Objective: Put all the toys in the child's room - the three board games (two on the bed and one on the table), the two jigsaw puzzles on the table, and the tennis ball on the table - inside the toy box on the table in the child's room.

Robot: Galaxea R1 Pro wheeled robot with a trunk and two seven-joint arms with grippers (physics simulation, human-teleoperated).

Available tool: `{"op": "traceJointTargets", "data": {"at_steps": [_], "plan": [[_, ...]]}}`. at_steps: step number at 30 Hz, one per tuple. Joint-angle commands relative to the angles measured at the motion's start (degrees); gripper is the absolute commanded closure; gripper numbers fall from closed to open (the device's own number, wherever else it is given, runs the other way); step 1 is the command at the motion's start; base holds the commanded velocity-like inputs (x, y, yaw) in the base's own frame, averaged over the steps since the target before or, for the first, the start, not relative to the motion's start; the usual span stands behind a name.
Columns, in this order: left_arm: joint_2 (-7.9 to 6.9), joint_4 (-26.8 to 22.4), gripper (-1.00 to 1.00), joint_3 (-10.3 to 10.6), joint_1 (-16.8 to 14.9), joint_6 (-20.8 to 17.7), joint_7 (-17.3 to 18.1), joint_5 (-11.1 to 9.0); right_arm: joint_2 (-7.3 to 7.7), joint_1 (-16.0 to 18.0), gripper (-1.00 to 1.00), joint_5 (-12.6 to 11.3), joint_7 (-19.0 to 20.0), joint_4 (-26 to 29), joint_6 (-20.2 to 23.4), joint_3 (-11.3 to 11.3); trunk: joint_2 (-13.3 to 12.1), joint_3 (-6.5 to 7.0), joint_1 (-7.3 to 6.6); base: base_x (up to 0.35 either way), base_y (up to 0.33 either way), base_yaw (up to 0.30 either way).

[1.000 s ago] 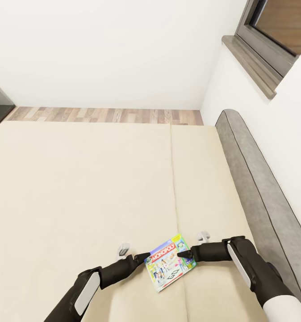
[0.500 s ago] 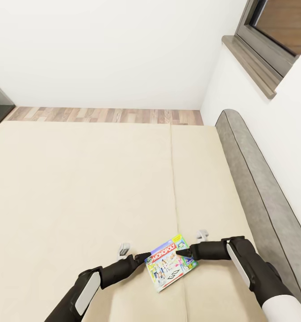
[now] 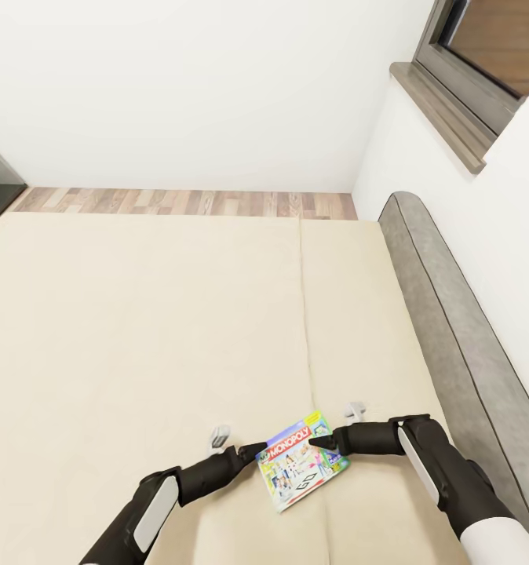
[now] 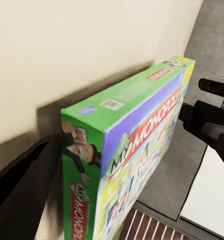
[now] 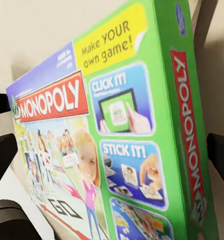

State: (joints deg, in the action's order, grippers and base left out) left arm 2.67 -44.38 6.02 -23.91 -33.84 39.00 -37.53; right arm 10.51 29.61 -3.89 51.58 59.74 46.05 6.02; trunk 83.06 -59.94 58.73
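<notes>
The Monopoly board game (image 3: 301,463) lies flat on the cream cover of the bed (image 3: 139,329), at the near right part of it, across the seam between the two mattress halves and turned a little askew. The left gripper (image 3: 251,453) presses at its left edge and the right gripper (image 3: 321,444) reaches over the upper right part of its lid, so the box is not pinched between the two arms, nor held inside either one; whether each pair of fingers is itself spread or closed I cannot tell, as the wrist views show mostly the green side and printed lid with only a dark finger at the margin. To lift it well, both arms should squeeze evenly and rise together, keeping the box level, since an uneven push could tilt or swivel it out of the pinch and drop it back on the cover. Around it the bed is bare. The grey padded headboard (image 3: 453,314) runs along the right, near the right arm's elbow, with a window sill (image 3: 437,118) above; wood-plank floor (image 3: 178,202) shows beyond the far edge.
</notes>
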Motion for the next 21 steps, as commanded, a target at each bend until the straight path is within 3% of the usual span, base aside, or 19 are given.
{"op": "traceJointTargets", "data": {"at_steps": [1, 9, 21], "plan": [[0.06, 0.0, -1.0, 0.4, 0.0, -0.4, -0.1, -0.2, 0.04, 0.0, -1.0, -0.6, -0.2, 0.0, 0.3, 0.1, 0.0, -0.03, 0.0, 0.0, 0.0, 0.0], [0.35, -0.2, -1.0, 3.2, -0.2, -0.4, -0.3, -0.2, 0.04, 0.0, -1.0, -0.6, -0.2, 0.0, 0.2, 0.1, 0.0, -0.03, 0.0, 0.0, 0.0, 0.0], [0.69, -0.7, -1.0, 4.7, -0.2, -0.4, -0.3, -0.3, 0.1, 0.0, -1.0, -0.6, -0.2, 0.0, 0.2, 0.0, 0.0, -0.03, 0.0, 0.0, 0.0, 0.0]]}}
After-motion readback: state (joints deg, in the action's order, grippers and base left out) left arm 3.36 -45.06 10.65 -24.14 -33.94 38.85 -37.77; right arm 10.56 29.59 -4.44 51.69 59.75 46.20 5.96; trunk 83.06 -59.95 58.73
